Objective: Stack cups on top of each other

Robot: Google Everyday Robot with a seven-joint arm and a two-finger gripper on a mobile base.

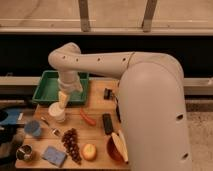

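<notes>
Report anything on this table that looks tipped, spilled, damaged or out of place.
Nothing stands out. The light-blue cup and the metal cup stand upright and apart at the left end of the table, and nothing looks spilled. The gripper hangs over the white container in front of the green tray.

Room dim, warm yellow-brown tint over everything. Light comes from above: top of white arm (95, 62) bright, underside grey. Big robot body (155, 110) is palest thing, soft glow, no hard glare. Band behind table (97, 103) nearly black. Wood top lit evenly, small soft shadows beside things. Gripper (62, 98) hangs over near edge of green tray (47, 92), looks pale yellow, dark shade just behind it. Metal cup (24, 153) at front left shows tiny shine. Far left side murky.
</notes>
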